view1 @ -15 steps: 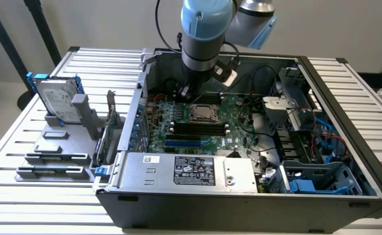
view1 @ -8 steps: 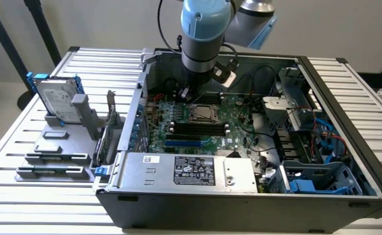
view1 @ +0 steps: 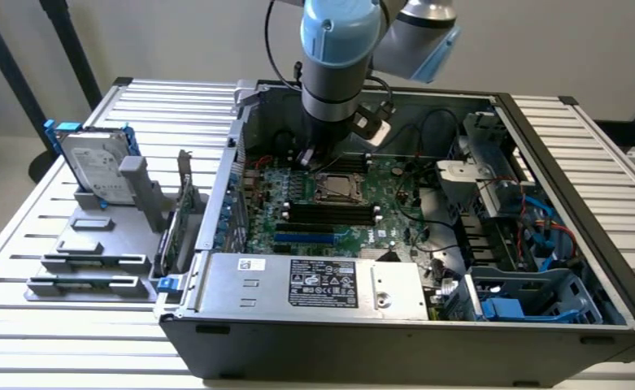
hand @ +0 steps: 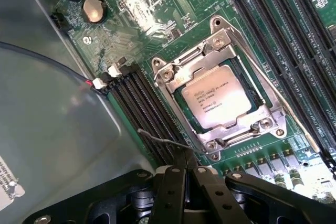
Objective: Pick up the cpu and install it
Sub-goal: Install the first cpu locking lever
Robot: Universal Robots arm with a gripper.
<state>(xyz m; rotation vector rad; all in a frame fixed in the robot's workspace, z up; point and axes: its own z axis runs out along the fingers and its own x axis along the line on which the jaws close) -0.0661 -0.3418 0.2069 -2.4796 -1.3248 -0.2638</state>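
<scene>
Our gripper (hand: 184,176) hovers pinched narrow near the socketed cpu (hand: 223,98); we judge it light, stiff, fragile, best held by its edges.

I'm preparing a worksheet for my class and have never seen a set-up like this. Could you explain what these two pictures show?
A blue-and-grey robot arm reaches down into an open black computer case on a slatted metal table. One picture is from a camera off the arm; the other looks down from its wrist. The small square silver cpu sits in its metal-framed socket on the green circuit board. The black gripper hangs close to it, shut and holding nothing.
</scene>
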